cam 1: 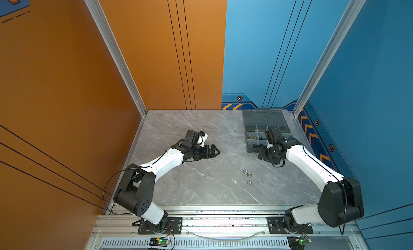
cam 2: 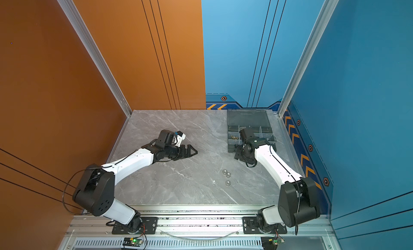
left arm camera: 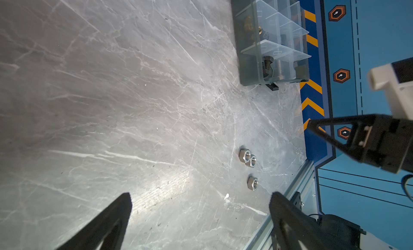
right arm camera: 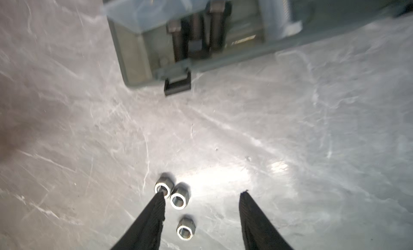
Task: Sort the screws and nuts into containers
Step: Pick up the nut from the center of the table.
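three silver nuts [right arm camera: 182, 193] lie ahead of the right gripper [right arm camera: 202, 194], its jaws parted and empty.

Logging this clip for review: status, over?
Left gripper open, empty. Right gripper open, empty. Three silver nuts loose on table; black bolts in organizer box. Nothing blocking them.

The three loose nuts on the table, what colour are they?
The nuts are shiny silver, clearest in the wrist views.

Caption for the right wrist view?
Open right gripper facing three silver hex nuts, organizer box holding black bolts beyond.
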`<control>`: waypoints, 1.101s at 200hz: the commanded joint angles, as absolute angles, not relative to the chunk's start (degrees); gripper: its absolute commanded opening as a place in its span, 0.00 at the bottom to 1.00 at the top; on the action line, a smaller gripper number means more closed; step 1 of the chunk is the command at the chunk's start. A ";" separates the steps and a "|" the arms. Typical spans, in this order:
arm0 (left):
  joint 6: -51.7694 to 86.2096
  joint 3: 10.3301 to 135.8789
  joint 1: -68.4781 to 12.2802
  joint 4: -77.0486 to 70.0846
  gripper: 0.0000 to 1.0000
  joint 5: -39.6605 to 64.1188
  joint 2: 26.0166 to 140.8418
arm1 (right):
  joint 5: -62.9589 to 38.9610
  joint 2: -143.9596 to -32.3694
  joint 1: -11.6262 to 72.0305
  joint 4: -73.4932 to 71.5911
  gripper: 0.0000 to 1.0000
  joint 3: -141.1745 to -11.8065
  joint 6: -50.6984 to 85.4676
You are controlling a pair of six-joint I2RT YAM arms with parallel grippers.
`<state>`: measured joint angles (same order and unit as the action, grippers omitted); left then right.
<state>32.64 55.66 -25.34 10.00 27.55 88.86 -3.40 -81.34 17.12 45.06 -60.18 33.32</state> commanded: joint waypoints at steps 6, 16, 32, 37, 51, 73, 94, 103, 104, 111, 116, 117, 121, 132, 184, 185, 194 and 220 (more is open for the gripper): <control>32.19 56.86 -25.50 9.47 0.98 29.36 89.35 | -6.56 -83.12 20.97 45.47 0.57 -60.39 29.23; 32.17 56.75 -25.53 9.59 0.98 29.18 89.34 | -6.42 -85.07 22.25 46.79 0.57 -61.39 25.77; 32.30 56.35 -25.52 9.33 0.98 29.01 89.15 | -7.34 -88.74 23.32 49.34 0.56 -63.09 19.68; 32.43 56.19 -25.56 9.15 0.98 29.05 89.16 | -6.82 -89.85 23.54 50.25 0.57 -63.91 18.45; 32.60 55.96 -25.57 8.82 0.98 28.96 89.05 | -6.15 -92.79 23.90 51.94 0.57 -65.30 15.67; 32.63 55.69 -25.54 8.96 0.98 28.76 88.79 | -6.69 -95.55 24.57 51.60 0.57 -66.35 14.94; 32.61 55.57 -25.54 9.14 0.98 28.68 88.59 | -6.27 -97.13 26.61 50.56 0.56 -66.89 14.78; 32.62 55.47 -25.48 9.23 0.98 28.73 88.47 | -6.48 -97.71 27.24 50.36 0.56 -67.20 14.23; 32.66 55.46 -25.49 9.18 0.98 28.74 88.45 | -6.49 -97.77 27.33 50.36 0.56 -67.22 14.06; 32.56 55.45 -25.49 9.31 0.98 28.66 88.49 | -6.42 -98.29 27.86 50.43 0.56 -67.49 13.18; 32.55 55.46 -25.49 9.40 0.98 28.58 88.46 | -5.97 -98.72 28.25 50.65 0.56 -67.75 12.30; 32.53 55.46 -25.49 9.40 0.98 28.57 88.49 | -5.88 -98.84 28.32 50.72 0.56 -67.76 12.17; 32.48 55.39 -25.44 9.40 0.98 28.49 88.44 | -5.74 -99.08 28.60 50.83 0.56 -67.94 11.37; 32.45 55.37 -25.49 9.49 0.98 28.22 88.39 | -5.89 -100.06 29.06 50.91 0.56 -68.47 9.08; 32.44 55.35 -25.45 9.45 0.98 28.13 88.26 | -3.06 -103.43 31.85 51.66 0.56 -70.85 3.39; 32.48 55.36 -25.42 9.47 0.98 28.13 88.25 | -3.03 -103.48 31.92 51.71 0.55 -70.94 3.37; 32.47 55.19 -25.40 9.49 0.98 28.13 88.13 | -2.35 -104.08 32.24 51.87 0.55 -71.16 3.66; 32.26 55.20 -25.40 9.75 0.98 28.21 88.05 | -0.50 -104.98 33.15 52.07 0.55 -70.97 4.56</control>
<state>32.64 55.64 -25.34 9.61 27.70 88.86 -3.66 -104.14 32.38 49.56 -70.08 5.50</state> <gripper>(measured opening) 0.979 0.554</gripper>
